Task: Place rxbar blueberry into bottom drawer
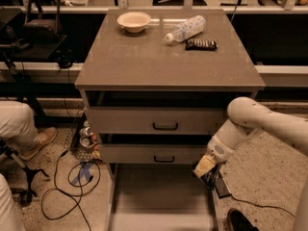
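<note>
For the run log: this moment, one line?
gripper: at right rail of open bottom drawer | blue bar: by gripper, not in drawer | tabletop: bowl, bottle, dark bar

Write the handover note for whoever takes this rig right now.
The hand is low at the right rail of the bottom drawer, which is pulled open.
The rxbar blueberry appears as a dark bluish piece just under the hand, apparently carried. It is not yet in the drawer.
Done: drawer open, bar at drawer level.
Left: move over the tray and release the bar inside.
</note>
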